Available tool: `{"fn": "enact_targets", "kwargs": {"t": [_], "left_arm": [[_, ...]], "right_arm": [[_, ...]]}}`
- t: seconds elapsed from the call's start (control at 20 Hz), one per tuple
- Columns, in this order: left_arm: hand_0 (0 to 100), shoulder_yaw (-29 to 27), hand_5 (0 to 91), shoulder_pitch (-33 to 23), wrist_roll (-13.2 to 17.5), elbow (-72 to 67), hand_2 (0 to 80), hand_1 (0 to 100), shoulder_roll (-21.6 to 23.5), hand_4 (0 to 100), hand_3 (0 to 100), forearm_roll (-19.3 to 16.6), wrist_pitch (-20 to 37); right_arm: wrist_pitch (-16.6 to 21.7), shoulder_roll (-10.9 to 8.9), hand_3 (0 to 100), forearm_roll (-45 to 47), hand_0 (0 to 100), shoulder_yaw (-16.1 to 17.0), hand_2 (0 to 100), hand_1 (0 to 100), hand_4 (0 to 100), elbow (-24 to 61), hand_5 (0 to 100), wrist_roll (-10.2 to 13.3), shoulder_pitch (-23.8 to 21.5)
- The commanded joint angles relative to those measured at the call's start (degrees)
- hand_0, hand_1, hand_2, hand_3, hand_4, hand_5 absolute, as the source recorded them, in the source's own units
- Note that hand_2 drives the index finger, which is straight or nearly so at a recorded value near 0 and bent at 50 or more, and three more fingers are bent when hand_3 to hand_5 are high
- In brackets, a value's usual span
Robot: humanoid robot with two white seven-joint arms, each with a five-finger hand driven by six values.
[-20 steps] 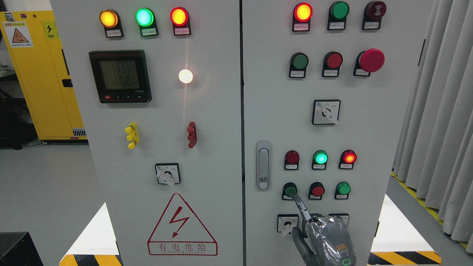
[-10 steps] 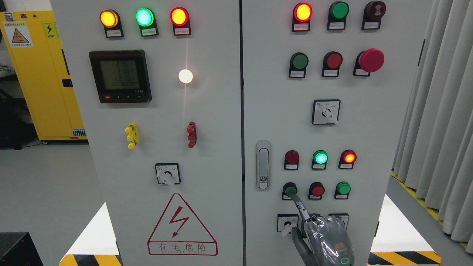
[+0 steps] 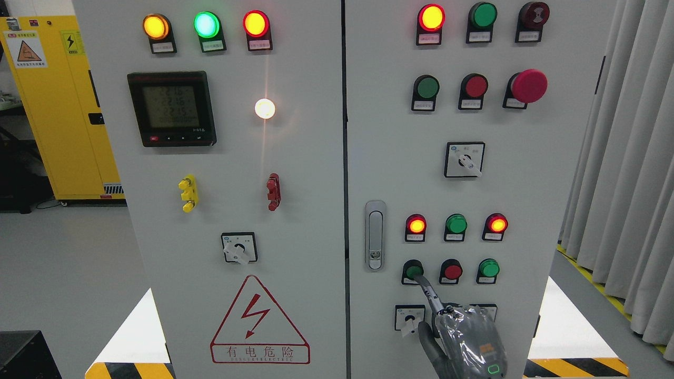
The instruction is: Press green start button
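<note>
Right hand (image 3: 466, 339) at lower right, wrapped in clear film; one finger (image 3: 427, 292) extended, tip touching green button (image 3: 413, 270), other fingers curled, nothing grasped. Button sits lower left of right cabinet door (image 3: 526, 200). Beside it to right: red button (image 3: 452, 271), second green button (image 3: 489, 268). Row above: red lamp (image 3: 416, 225) lit, green lamp (image 3: 456, 224) dark, red lamp (image 3: 497, 225) lit. Door latch (image 3: 375, 235) left of button. Hand partly covers knob switch (image 3: 409, 318) below.

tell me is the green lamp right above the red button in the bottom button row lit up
No, the green lamp above the red button looks dark, while the red lamps on either side of it glow.
</note>
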State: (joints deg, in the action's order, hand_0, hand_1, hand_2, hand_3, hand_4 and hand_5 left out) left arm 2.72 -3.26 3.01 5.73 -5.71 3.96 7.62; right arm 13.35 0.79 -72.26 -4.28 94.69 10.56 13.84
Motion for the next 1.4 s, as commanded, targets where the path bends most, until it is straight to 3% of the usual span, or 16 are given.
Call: {"fn": "enact_targets", "kwargs": {"t": [0.0, 0.9, 1.35], "left_arm": [[12, 0.0, 0.0, 0.01, -0.02, -0.01, 0.0, 56, 0.0, 0, 0, 0.0, 0.03], [12, 0.0, 0.0, 0.01, -0.02, -0.01, 0.0, 56, 0.0, 0, 0, 0.0, 0.03], [12, 0.0, 0.0, -0.08, -0.02, -0.01, 0.0, 56, 0.0, 0, 0, 0.0, 0.03]], "right_arm": [[-0.35, 1.14, 88, 0.1, 72, -0.63, 0, 98, 95, -0.3, 98, -0.1, 0.48], [-0.35, 1.14, 89, 0.45, 74, -0.99, 0, 98, 95, 3.56, 98, 0.69, -0.22], [0.36, 1.05, 89, 6.5, 77, -3.36, 0, 97, 96, 7.52, 98, 2.27, -3.21]]}}
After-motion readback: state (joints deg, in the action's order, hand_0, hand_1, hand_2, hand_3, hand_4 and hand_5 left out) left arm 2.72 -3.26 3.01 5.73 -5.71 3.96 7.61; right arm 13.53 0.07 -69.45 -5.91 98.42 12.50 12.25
